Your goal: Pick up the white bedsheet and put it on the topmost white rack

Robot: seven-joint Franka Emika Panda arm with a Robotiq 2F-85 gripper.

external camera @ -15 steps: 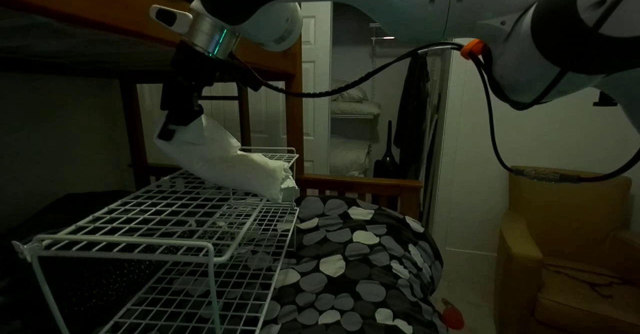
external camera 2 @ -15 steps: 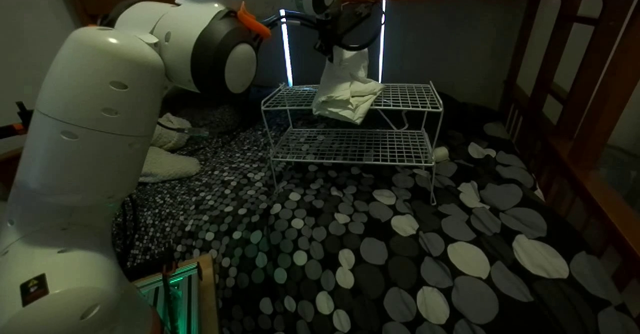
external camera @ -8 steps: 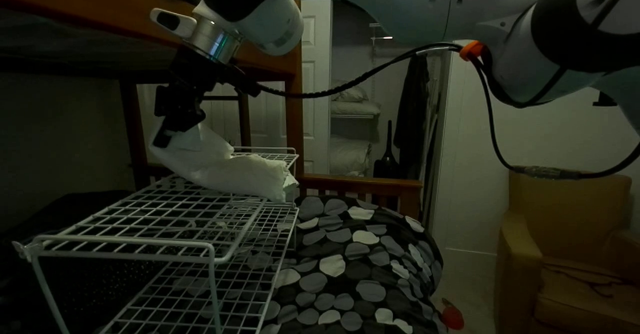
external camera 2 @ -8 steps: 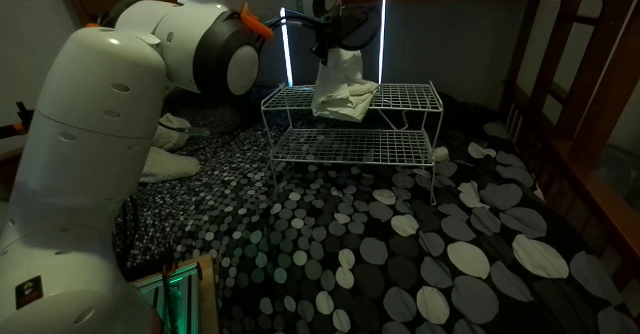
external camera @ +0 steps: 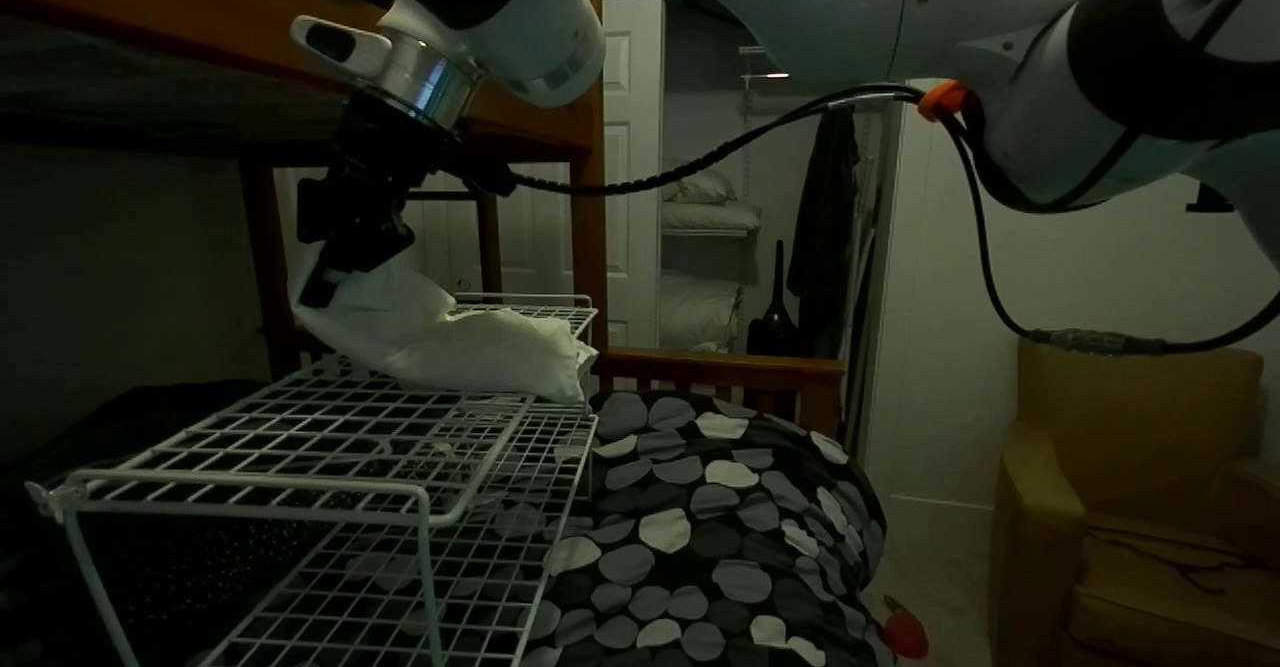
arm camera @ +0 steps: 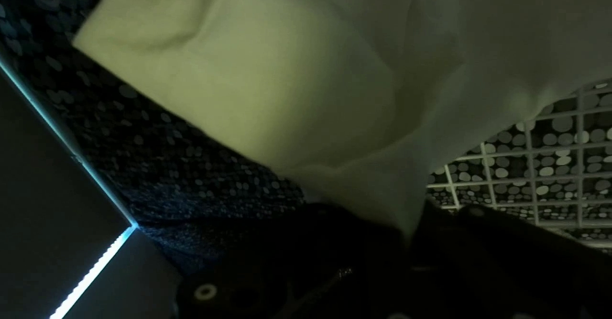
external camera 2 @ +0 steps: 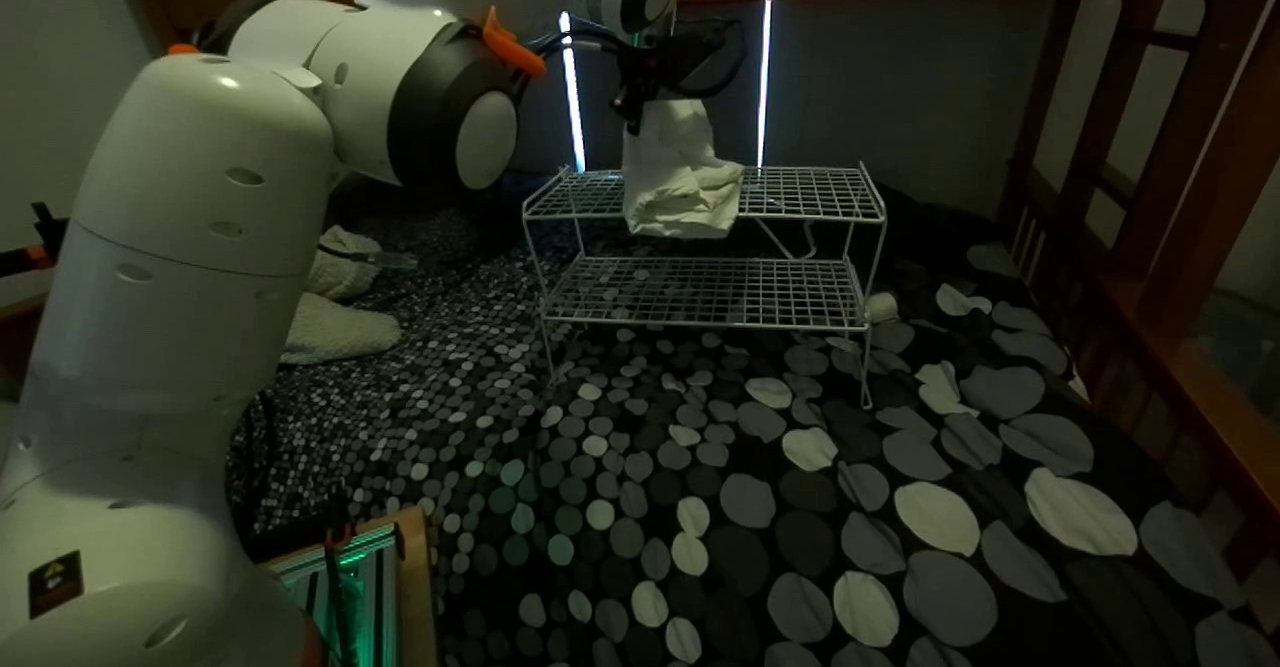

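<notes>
1. Saw black jointed gripper [external camera: 323,283] closed tight, pinching upper end of creased white cloth bedsheet [external camera 2: 680,177].
2. Found lower folds lapping over nearer long edge, top tier of two-tier white wire rack [external camera 2: 800,218], in an exterior view, slightly toward left corner.

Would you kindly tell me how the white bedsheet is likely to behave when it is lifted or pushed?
The white bedsheet will probably be floppy, as it bends and sags below the gripper. It seems light for its size, since it looks like thin, folded cloth. Pushed, it would likely crumple rather than roll, given its creases.
</notes>
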